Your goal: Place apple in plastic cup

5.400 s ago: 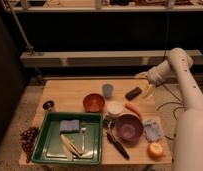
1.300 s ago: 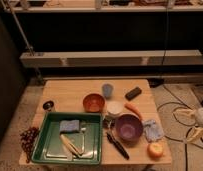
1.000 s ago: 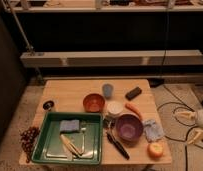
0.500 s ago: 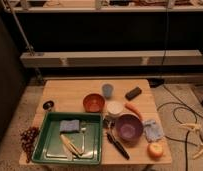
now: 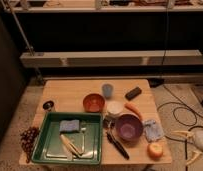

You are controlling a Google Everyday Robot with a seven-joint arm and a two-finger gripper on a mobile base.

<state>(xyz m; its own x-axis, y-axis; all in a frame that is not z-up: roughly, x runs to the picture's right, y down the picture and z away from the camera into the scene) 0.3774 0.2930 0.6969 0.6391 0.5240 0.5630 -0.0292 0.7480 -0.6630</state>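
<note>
One pincer (image 5: 181, 148) hangs low at the right edge of the view, off the bench (image 5: 65, 92) and to the right of the purple bowl (image 5: 128, 127), beyond the bench's front corner. Its two pale fingers (image 5: 181, 133) point back toward the bench and stand apart, with floor showing between them.

The apple (image 5: 155, 150) lies on the bench just right of and in front of the purple bowl, between that bowl and the pincer. It is near the bowl but not touching it, and it is clear of the fingers. The plastic cup (image 5: 108, 90) stands upright behind the purple bowl and a little to its left, well apart from the apple.

A white cup (image 5: 114, 108) sits just beside the bowl's rear left rim. A carrot (image 5: 133, 110) lies slantwise just behind the bowl. An orange-brown bowl (image 5: 93, 103) stands further left of the white cup, in front of the plastic cup. A dark block (image 5: 133, 93) rests behind the purple bowl, near the bench's far edge. A pale blue packet (image 5: 153, 130) lies just right of the bowl, behind the apple. A black-handled tool (image 5: 117, 145) lies slantwise at the bowl's front left.

Left of the purple bowl is a green tray (image 5: 51, 146) holding a blue sponge (image 5: 69, 125) and some pale utensils (image 5: 70, 145). Dark grapes (image 5: 29, 140) lie beyond the tray's left side.
</note>
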